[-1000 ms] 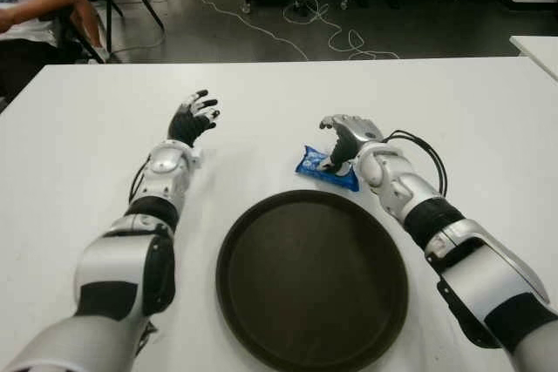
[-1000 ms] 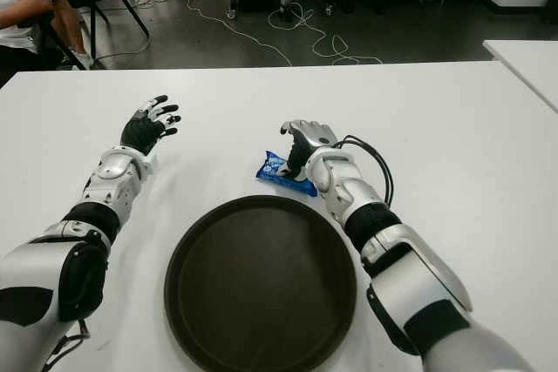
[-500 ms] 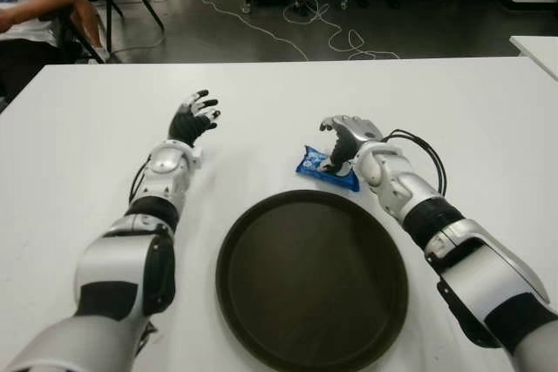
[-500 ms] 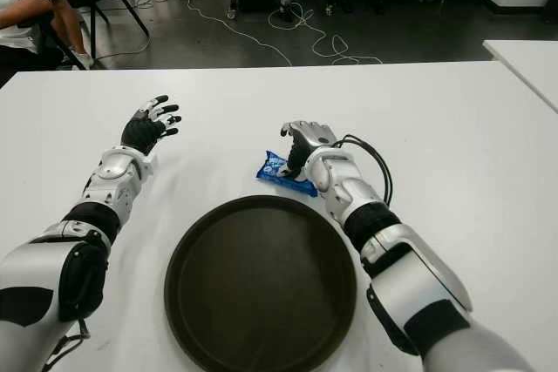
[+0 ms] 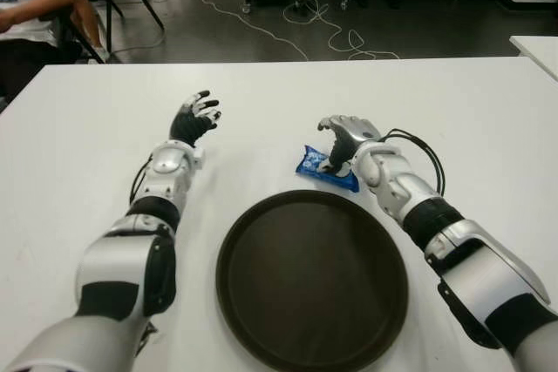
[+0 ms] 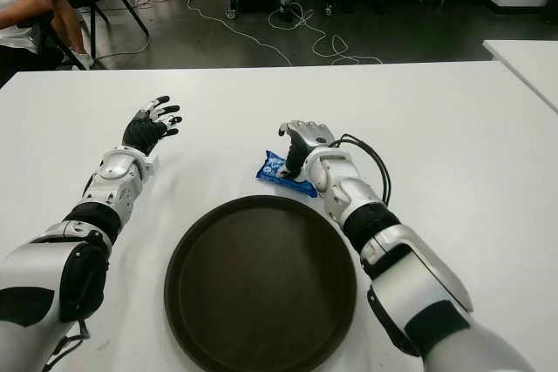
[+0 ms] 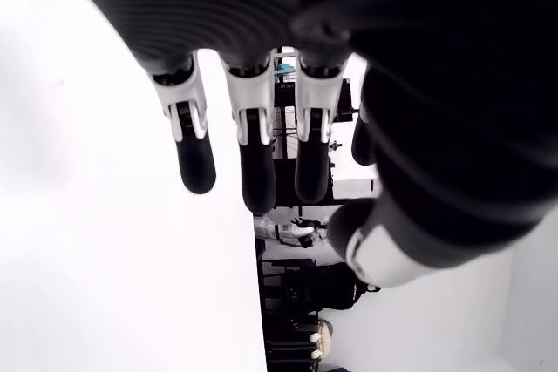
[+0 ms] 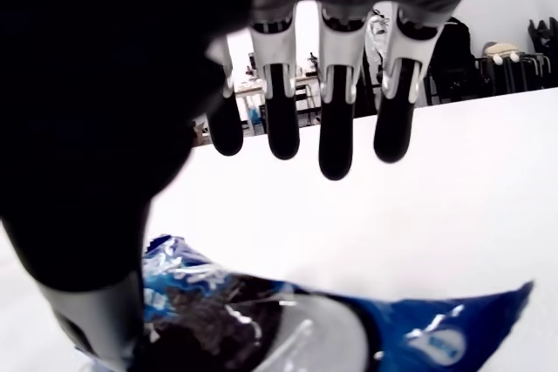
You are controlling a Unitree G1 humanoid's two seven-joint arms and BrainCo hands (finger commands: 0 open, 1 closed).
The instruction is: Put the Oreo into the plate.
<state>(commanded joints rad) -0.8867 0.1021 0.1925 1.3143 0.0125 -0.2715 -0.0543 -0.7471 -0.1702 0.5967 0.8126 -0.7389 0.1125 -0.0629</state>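
Oreo (image 5: 326, 169) packet lies directly under my right hand (image 5: 347, 137), on the surface (image 5: 471, 119) just beyond the plate (image 5: 228, 241), long axis running across me. My right fingers (image 8: 336, 141) hang extended above it, released, not gripping; thumb beside the wrapper. My left hand (image 5: 193, 118) is spread, well apart.

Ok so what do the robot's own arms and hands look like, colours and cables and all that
Both arms are silver-grey shells with black bands at the joints. The left robot hand has a black palm and black fingers with white-silver knuckle segments; the right robot hand looks mostly silver from above, with black fingertips. A black cable loops beside the right forearm.
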